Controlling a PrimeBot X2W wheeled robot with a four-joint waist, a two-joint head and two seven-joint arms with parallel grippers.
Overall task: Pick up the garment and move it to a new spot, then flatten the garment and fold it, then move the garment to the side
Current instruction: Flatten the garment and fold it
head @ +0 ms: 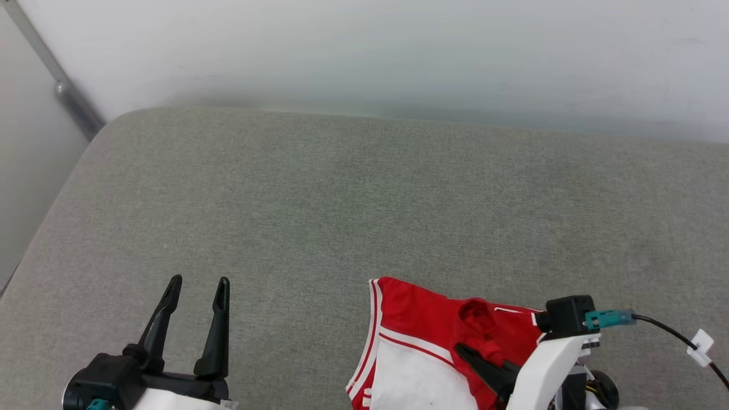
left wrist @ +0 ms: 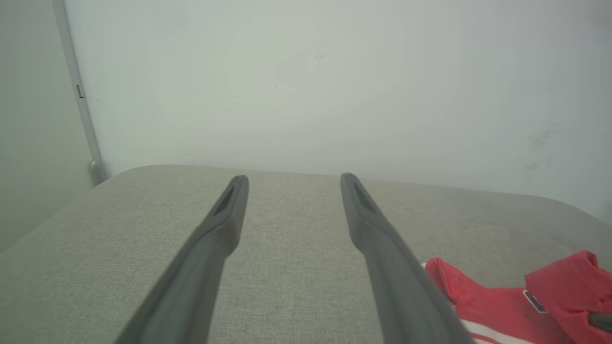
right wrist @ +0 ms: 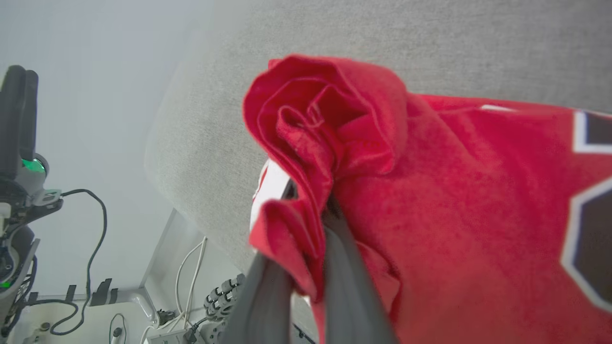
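Garment (head: 421, 324): red jersey, bunched, at near right of grey tabletop (head: 342, 199). Right claw (head: 468, 354): pinched shut on a red fold. Left claw (head: 199, 280): wide, empty. Step: apparently the folding. Next: let go of the red fold.

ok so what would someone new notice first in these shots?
The red jersey with its white panel, bunched at the near right of the grey padded surface, draws the eye first. The right claw is shut on a wad of its red fabric. The left claw stands open at the near left, holding nothing, apart from the shirt.
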